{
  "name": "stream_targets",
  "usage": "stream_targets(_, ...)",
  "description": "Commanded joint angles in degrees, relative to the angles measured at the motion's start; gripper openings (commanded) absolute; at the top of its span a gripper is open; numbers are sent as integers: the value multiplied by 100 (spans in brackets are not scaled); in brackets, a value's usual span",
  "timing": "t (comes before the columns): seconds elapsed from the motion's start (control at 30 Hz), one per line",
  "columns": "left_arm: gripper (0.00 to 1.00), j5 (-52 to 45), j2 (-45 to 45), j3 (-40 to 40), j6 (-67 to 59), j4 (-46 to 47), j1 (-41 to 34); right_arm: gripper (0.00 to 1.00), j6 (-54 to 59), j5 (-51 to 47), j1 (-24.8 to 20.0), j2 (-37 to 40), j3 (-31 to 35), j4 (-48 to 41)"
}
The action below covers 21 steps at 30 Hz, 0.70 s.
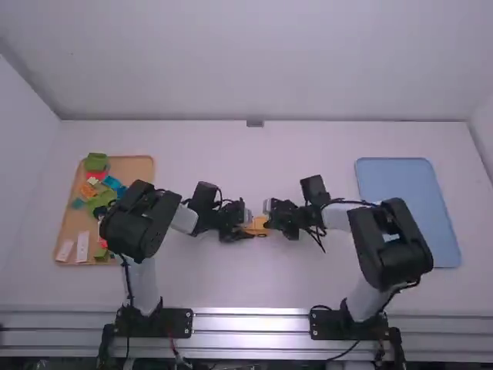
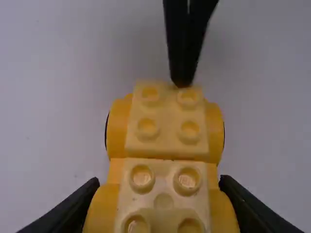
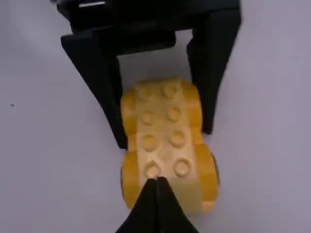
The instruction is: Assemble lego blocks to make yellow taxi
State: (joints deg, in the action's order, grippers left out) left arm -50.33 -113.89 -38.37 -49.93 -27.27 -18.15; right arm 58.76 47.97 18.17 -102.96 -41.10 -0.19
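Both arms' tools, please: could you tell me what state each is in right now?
Left tool: closed on the yellow block assembly.
Right tool: closed, holding nothing.

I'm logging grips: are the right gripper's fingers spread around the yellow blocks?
No, the right gripper has its fingers together, pointing at one end of the yellow blocks.

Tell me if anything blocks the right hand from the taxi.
Nothing visible does. The right hand, shut, is right at one end of the taxi; the left hand grips its sides, out of that path.
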Motion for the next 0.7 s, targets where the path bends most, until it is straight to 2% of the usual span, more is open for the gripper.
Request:
stream_targets(0.0,31,345,-74,39,-85,90,-52,0,-179,-199,177,-127,-142,-96)
stream_targets(0.1,31,345,-74,39,-85,90,-50,0,-127,-160,107,9,-337,-420)
stream_targets(0.23,31,345,-74,37,-85,87,-55,0,468,385,-142,328,-494,-916)
stream_targets(0.37,29,345,-74,39,-85,90,-52,0,704,621,-212,315,-501,-817)
stream_targets(0.5,28,343,-74,39,-85,90,-50,0,546,481,-31,140,-501,-693)
stream_targets(0.67,27,345,-74,39,-85,94,-52,0,-212,-90,278,-361,-505,-262)
